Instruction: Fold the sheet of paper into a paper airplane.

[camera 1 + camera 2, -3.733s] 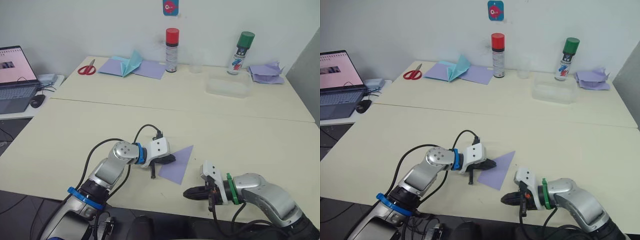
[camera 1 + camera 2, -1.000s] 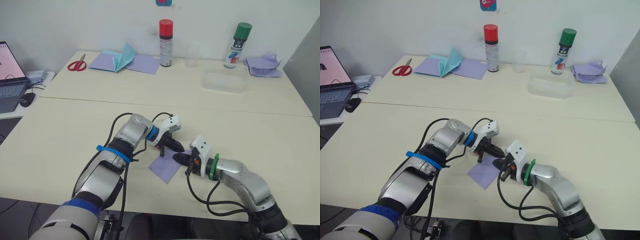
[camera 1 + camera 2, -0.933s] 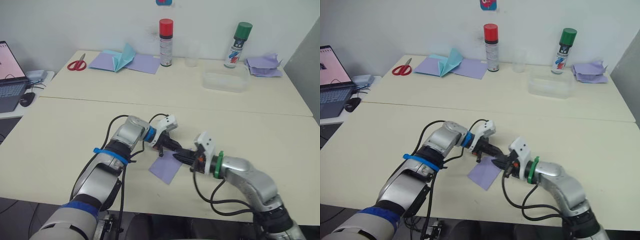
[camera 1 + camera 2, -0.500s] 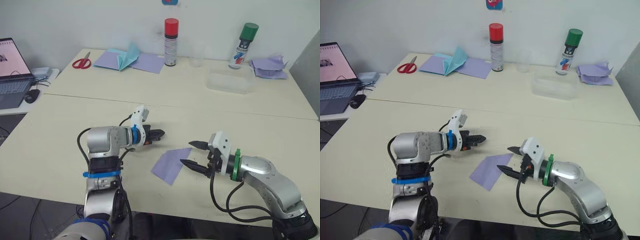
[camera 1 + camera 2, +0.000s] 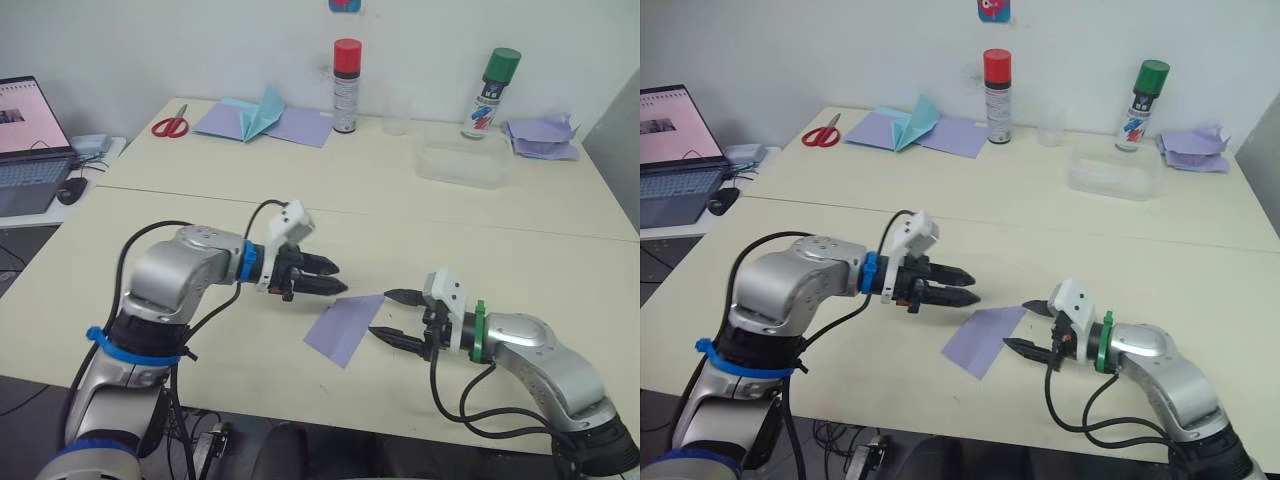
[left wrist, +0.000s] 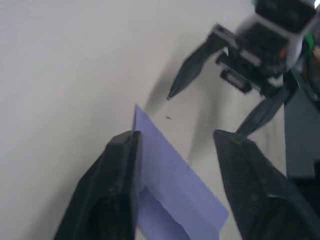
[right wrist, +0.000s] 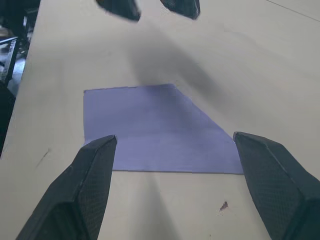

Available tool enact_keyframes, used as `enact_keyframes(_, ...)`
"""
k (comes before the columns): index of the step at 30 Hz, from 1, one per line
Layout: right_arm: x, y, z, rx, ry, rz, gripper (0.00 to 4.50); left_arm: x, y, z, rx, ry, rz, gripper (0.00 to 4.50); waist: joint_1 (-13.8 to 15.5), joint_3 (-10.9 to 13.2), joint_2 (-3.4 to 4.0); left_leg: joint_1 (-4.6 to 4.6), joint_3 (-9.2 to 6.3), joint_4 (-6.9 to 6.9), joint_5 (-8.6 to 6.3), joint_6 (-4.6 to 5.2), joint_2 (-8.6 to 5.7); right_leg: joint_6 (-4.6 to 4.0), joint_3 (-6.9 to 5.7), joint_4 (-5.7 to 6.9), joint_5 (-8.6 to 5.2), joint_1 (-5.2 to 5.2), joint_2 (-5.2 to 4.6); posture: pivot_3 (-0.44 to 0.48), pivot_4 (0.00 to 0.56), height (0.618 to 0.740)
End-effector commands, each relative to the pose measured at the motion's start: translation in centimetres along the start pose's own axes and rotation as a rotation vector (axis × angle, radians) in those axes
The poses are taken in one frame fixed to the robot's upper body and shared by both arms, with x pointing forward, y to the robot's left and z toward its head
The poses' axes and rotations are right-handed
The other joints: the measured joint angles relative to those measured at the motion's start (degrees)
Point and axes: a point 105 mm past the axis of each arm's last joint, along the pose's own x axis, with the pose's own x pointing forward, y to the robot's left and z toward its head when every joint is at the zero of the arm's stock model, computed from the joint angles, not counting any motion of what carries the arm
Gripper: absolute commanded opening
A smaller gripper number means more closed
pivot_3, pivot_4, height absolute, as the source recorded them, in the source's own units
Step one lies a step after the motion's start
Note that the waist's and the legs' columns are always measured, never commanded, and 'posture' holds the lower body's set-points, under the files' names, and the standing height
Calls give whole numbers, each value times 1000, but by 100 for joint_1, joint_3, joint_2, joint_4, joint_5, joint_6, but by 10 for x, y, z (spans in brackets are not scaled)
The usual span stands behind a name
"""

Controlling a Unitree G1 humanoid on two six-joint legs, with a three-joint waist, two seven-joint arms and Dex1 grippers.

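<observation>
Paper (image 5: pixel 345 327), folded, is lying flat on the bench (image 5: pixel 520 270) between both grippers, left (image 5: pixel 333 281) and right (image 5: pixel 385 315), each hovering wide open, holding nothing.

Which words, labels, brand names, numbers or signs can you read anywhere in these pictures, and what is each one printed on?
None can be read.
Red-capped spray can: label print too small.
Green-capped spray can: coloured label, too blurred.
Laptop: screen content too small.
Wall sticker: a pink figure, no legible text.

Bright even room light, soft shadows, blurred close-up wrist views
</observation>
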Motion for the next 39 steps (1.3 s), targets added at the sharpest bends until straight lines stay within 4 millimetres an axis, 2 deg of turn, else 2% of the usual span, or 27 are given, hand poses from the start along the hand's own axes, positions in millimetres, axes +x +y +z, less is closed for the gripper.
enact_keyframes(1,-8,5,11,-34,-39,7,3914,14,12,-6,128,112,-42,3881,-3,1,-1,-1,-1,0,-5,9,-3,0,4,0,0,0,0,0,150,740)
enact_keyframes(6,-9,0,7,-8,-55,-68,3914,25,18,-9,36,228,-140,3881,-31,4,0,-29,-15,4,-13,24,-42,0,10,1,0,-19,0,0,150,740)
enact_keyframes(9,-8,2,4,20,-72,-103,3914,37,23,-5,-27,238,-170,3881,-30,6,2,-35,-21,5,-13,26,-46,0,10,3,0,-24,0,0,150,740)
enact_keyframes(17,-12,4,-1,49,-80,-179,3914,47,20,-8,14,311,-266,3881,-45,9,6,-39,-31,5,-12,27,-44,0,9,5,0,-26,1,0,150,740)
enact_keyframes(21,-13,2,-1,73,-94,-210,3914,49,21,-11,29,323,-282,3029,-41,9,6,-39,-34,6,-11,30,-45,0,11,6,0,-23,0,0,150,740)
enact_keyframes(26,-14,-2,0,83,-101,-221,3914,45,22,-15,6,323,-279,1441,-42,9,6,-39,-35,8,-11,30,-44,0,11,8,0,-23,0,0,150,740)
enact_keyframes(31,-16,-7,1,76,-104,-211,3914,37,22,-10,-194,203,-216,22,-50,9,6,-39,-39,8,-11,31,-41,0,9,11,0,-23,0,0,150,740)
enact_keyframes(34,-18,-7,1,38,-91,-192,3914,29,24,-11,-357,111,-118,22,-50,9,7,-39,-50,9,-11,31,-37,1,5,18,0,-22,-1,0,150,740)
enact_keyframes(37,-21,-7,3,1,-90,-176,3914,22,29,-8,-681,-26,45,22,-41,9,6,-39,-66,14,-11,31,-39,4,-2,28,-3,-20,-15,0,150,740)
enact_keyframes(39,-22,-7,3,-29,-84,-163,3914,20,37,-14,-901,-114,160,22,-24,9,6,-43,-88,30,-12,33,-45,26,-13,52,-15,-18,-25,0,150,740)
